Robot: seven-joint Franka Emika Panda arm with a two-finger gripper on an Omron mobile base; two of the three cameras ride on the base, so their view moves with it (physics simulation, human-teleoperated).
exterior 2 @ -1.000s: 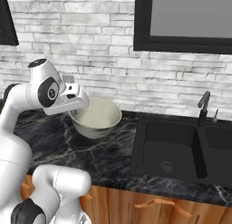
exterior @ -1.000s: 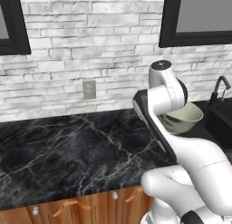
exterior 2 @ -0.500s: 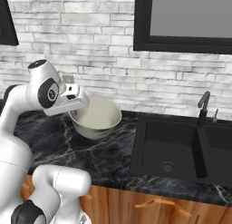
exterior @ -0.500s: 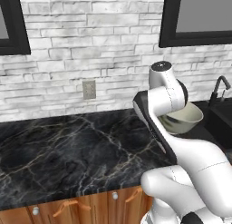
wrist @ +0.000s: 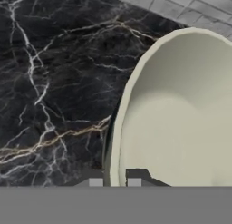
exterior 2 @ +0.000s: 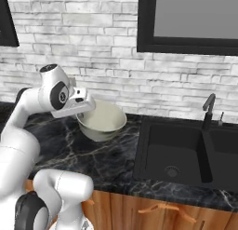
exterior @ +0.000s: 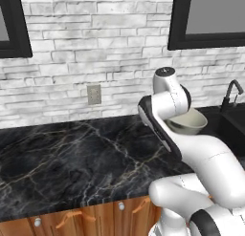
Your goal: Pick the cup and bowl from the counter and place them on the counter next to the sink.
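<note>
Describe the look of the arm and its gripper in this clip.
The arm has glossy white rounded links with dark grey joint rings and a dark round cap on the wrist joint. The hand is a white boxy block. The gripper ends in two small dark, square finger tips. No cables show.

Glossy white arm (exterior: 201, 158) of rounded segments with dark joint rings, grey end cap, 2 small dark fingers (wrist: 136, 175).

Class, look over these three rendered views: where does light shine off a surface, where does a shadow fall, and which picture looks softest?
Left base view: pale sheen on the black counter. Right base view: the bowl casts a soft shadow on the counter; the sink stays dark. Hand view: softest, the bowl rim slightly blurred where the tool pinches it.
</note>
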